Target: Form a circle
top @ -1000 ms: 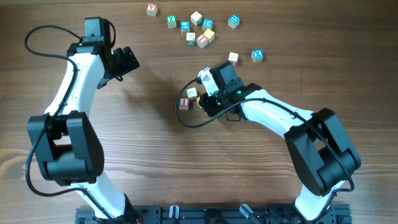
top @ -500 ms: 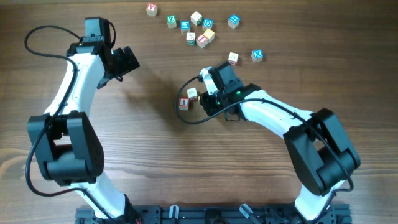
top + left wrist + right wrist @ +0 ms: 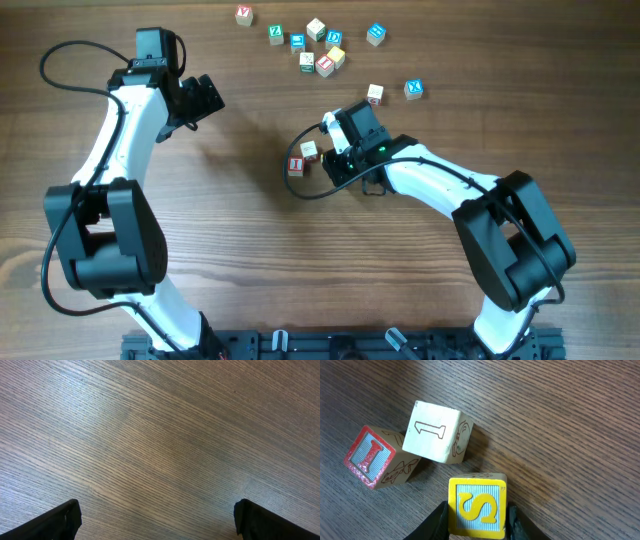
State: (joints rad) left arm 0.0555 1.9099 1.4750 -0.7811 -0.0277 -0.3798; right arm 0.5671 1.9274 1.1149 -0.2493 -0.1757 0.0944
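Observation:
My right gripper (image 3: pixel 476 521) is part open around a yellow "S" letter cube (image 3: pixel 476 508), one dark finger at each side. Just beyond it a pale cube marked "1" (image 3: pixel 435 432) leans against a red "I" cube (image 3: pixel 372 457) to its left. From overhead the red cube (image 3: pixel 295 166) and pale cube (image 3: pixel 309 150) lie left of the right gripper (image 3: pixel 328 162), which hides the yellow cube. A circle of cubes is not in view. My left gripper (image 3: pixel 205 97) hovers at the upper left, open over bare wood (image 3: pixel 160 450).
A loose scatter of letter cubes (image 3: pixel 320 50) lies at the far edge, with a red-lettered one (image 3: pixel 244 14) apart on the left. A blue "X" cube (image 3: pixel 413 89) and a pale cube (image 3: pixel 375 93) sit beyond the right arm. A black cable (image 3: pixel 300 190) loops near the red cube.
The right gripper has shifted very slightly with the yellow cube. The two cubes beside it and the left arm stay where they were.

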